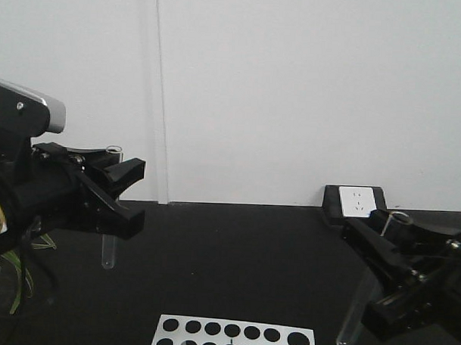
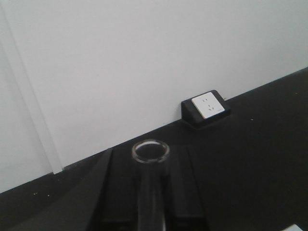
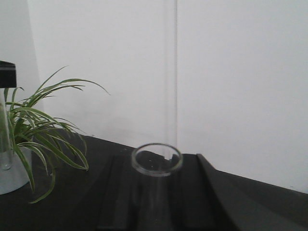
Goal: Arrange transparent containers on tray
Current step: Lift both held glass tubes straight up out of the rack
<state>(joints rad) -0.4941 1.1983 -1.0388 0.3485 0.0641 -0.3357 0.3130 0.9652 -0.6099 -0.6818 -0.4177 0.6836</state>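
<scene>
Tubes [image 1: 108,251]: two, in left tool [image 1: 133,197], right tool [image 1: 362,269].

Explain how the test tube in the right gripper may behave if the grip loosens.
Probably slippery: the test tube is smooth clear glass, held tilted by the right gripper. Likely fragile, since its rim looks thin. Its round bottom suggests it would roll if laid down.

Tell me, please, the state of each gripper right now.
Left gripper: shut on one test tube, upright.
Right gripper: shut on a second test tube, tilted.
</scene>
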